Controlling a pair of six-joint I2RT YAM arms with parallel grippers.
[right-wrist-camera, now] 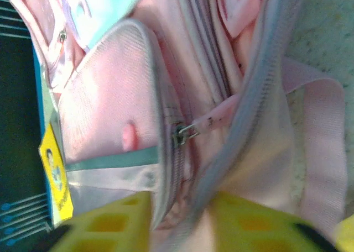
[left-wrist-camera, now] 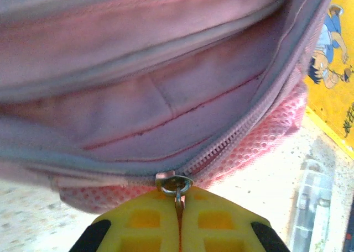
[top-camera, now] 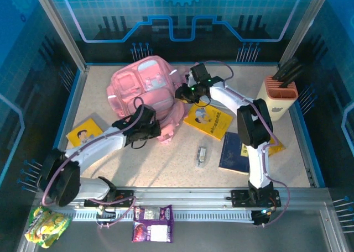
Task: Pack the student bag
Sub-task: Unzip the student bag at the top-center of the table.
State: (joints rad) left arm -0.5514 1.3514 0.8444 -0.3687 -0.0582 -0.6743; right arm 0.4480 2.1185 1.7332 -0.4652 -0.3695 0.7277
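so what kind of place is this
Probably a robot test cell, not a classroom: blue printed wall panels enclose the table, and an aluminium rail carries the arm bases.

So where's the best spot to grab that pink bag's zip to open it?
The small metal pull tab on the student bag. Come from the bag's near edge: the tab sticks out free past the zip line, thin and flat, so two fingers can pinch it, as the left tool does.
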